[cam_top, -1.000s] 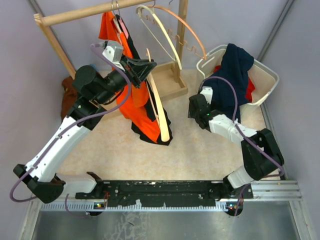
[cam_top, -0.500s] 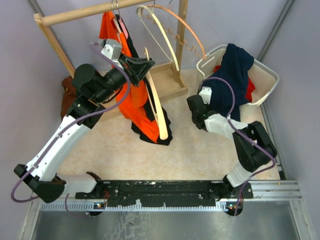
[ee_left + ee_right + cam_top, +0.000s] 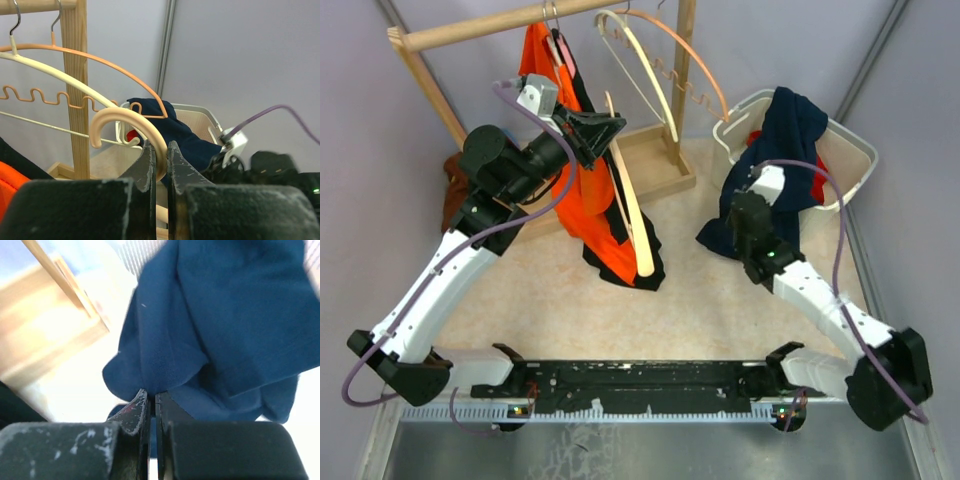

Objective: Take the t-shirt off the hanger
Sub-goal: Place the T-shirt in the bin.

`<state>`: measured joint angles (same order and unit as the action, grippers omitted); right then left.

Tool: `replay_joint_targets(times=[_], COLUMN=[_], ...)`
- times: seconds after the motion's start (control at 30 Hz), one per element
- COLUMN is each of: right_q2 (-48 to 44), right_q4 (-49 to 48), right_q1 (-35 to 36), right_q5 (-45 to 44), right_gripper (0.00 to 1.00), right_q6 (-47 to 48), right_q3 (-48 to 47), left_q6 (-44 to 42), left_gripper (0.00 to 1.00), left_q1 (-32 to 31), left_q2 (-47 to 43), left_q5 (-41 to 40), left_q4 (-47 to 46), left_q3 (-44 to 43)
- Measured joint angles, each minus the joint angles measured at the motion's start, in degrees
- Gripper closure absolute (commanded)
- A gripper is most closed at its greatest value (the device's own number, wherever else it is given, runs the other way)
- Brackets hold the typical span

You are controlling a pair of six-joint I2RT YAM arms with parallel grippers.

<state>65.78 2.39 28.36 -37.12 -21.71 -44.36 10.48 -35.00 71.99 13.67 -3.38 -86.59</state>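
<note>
An orange and black t-shirt (image 3: pixel 590 215) hangs from the wooden rail (image 3: pixel 470 30), behind a bare beige hanger (image 3: pixel 630 215) that slants down. My left gripper (image 3: pixel 618 128) is shut on that hanger's curved hook (image 3: pixel 120 116), which passes between its jaws (image 3: pixel 159 146). A corner of the orange t-shirt (image 3: pixel 10 185) shows at the lower left of the left wrist view. My right gripper (image 3: pixel 745 208) is shut on a fold of a navy garment (image 3: pixel 795 125), pinched between its fingertips (image 3: pixel 152 396); the navy garment (image 3: pixel 225 315) fills most of the right wrist view.
A white basket (image 3: pixel 855 150) at the right holds the navy garment and something red. Two bare hangers, cream and orange (image 3: pixel 655 70), hang from the rail beside the rack's post and wooden base (image 3: pixel 655 165). A brown cloth (image 3: pixel 455 195) lies at the left wall.
My right gripper has shut on the navy garment's lower fold, and the right arm's elbow has swung out to the right. The left arm has nudged the hanger slightly up and left.
</note>
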Motion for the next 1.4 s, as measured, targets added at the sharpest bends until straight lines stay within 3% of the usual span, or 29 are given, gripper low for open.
replay_joint_targets(times=[0.1, 0.27, 0.43, 0.67, 1.07, 1.17, 1.27, 1.4], right_q2=[-5.53, -6.67, -3.15, 10.99, 46.03, 49.03, 48.87, 45.7], right_q4=[1.53, 1.7, -0.22, -1.55, 7.19, 9.68, 10.84, 10.93], right_q1=[0.0, -0.9, -9.18, -23.19, -30.95, -31.95, -32.83, -33.42], right_q5=[-1.2, -2.4, 0.98, 10.27, 22.05, 23.74, 24.9, 25.88], right_gripper=[1.0, 1.0, 1.0, 1.0, 1.0, 1.0, 0.98, 0.74], right_q6=[3.91, 11.78, 16.33, 16.09, 13.07, 12.35, 11.58, 11.02], right_q3=[-4.24, -15.15, -27.36, -46.1, -94.64, -96.32, -92.04, -78.05], left_q6=[0.09, 0.42, 1.31, 2.51, 3.37, 3.65, 3.87, 4.13], left_gripper=[1.0, 1.0, 1.0, 1.0, 1.0, 1.0, 1.0, 1.0], left_q1=[0.02, 0.02, 0.02, 0.13, 0.13, 0.13, 0.13, 0.13], left_q2=[0.0, 0.0, 0.0, 0.0, 1.25, 1.66, 2.08, 3.32], left_q5=[0.11, 0.74, 1.33, 2.03, 2.71, 3.04, 3.32, 3.65], left_q4=[0.02, 0.04, 0.02, -0.02, -0.59, -0.68, -0.74, -0.83], left_q3=[0.0, 0.0, 0.0, 0.0, -0.72, -0.94, -1.18, -2.89])
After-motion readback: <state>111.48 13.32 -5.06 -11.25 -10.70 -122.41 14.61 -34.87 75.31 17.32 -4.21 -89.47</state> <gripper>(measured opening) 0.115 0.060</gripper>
